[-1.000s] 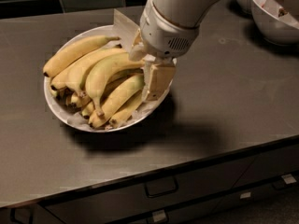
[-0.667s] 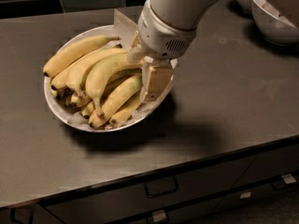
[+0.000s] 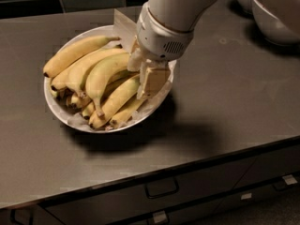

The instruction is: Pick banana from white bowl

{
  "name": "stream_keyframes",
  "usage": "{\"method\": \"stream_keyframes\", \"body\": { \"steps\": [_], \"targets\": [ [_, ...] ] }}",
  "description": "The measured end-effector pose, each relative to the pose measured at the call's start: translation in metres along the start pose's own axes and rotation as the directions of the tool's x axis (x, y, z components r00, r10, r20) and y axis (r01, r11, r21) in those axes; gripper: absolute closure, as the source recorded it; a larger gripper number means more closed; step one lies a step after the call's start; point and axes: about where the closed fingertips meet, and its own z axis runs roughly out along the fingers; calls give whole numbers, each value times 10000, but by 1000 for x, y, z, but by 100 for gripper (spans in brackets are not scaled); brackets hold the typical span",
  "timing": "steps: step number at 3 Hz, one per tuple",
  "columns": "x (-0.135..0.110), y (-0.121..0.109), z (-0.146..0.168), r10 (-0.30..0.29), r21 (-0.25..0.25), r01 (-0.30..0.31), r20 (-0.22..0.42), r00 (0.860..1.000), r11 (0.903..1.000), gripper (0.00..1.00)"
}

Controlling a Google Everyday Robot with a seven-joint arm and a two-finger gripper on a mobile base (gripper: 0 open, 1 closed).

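The white bowl [image 3: 56, 108], wide, shallow and lined with crumpled paper, stands on the dark counter and holds several yellow bananas. The long, fairly straight banana [image 3: 77, 53] lies along the bowl's far-left side, with its stem end pointing right. A strongly curved banana [image 3: 101, 76] and shorter ones with dark tips [image 3: 115, 102] lie in front of it. My gripper [image 3: 146, 74] is down inside the right side of the bowl, over the stem ends of the middle bananas and just right of the long banana's stem end. The arm hides those ends.
The paper liner sticks up behind the bowl [image 3: 124, 25]. Two smaller white bowls [image 3: 274, 13] stand at the back right of the counter. The counter's front edge with drawer handles [image 3: 161, 189] runs below the bowl.
My gripper has edged slightly left over the bowl. The bananas and the bowl have not moved.
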Motion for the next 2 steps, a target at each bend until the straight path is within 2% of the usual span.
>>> {"method": "stream_keyframes", "body": {
  "steps": [2],
  "targets": [
    [5, -5, 13, -23, -171, 24, 51, 10000, 9999, 47]
  ]
}}
